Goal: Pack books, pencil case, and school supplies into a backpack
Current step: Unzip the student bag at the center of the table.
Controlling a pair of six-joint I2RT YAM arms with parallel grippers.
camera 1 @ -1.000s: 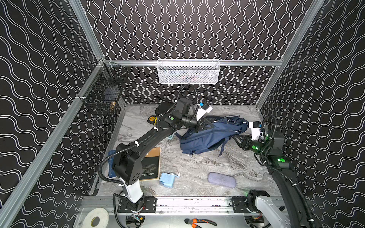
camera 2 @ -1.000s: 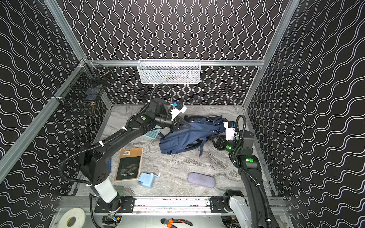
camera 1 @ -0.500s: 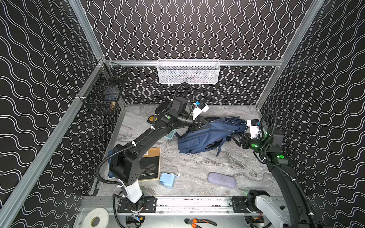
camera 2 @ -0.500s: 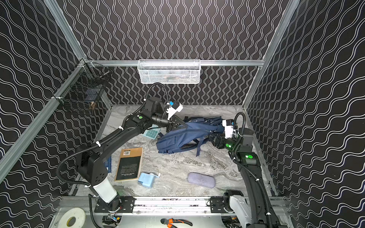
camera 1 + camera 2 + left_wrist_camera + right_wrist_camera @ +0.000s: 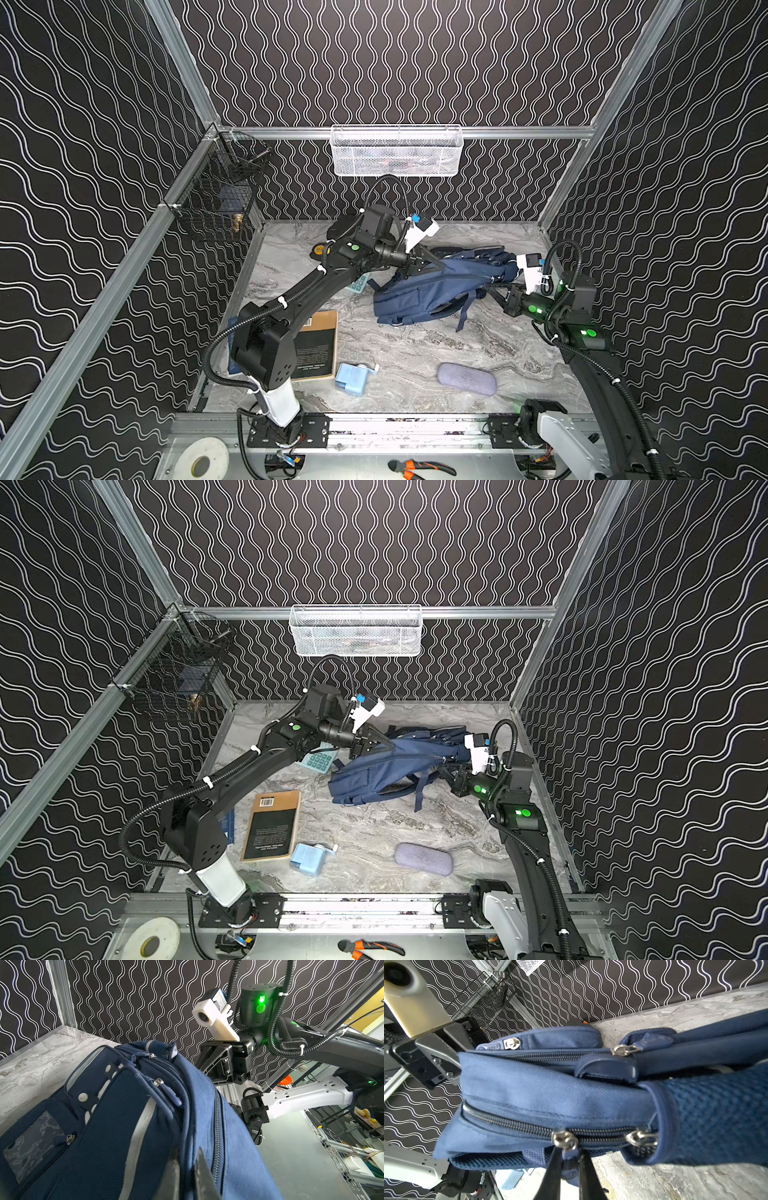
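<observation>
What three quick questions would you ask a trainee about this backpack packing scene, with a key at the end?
1. True or false: the pencil case lies on the table, outside the backpack.
2. Short answer: which lies closer to the black-covered book, the pencil sharpener or the pencil case?
3. Multiple choice: what is the right gripper shut on? A the pencil case; B a zip pull on the backpack; C the pencil sharpener.

Key: 1 true; 2 the pencil sharpener; 3 B.
</observation>
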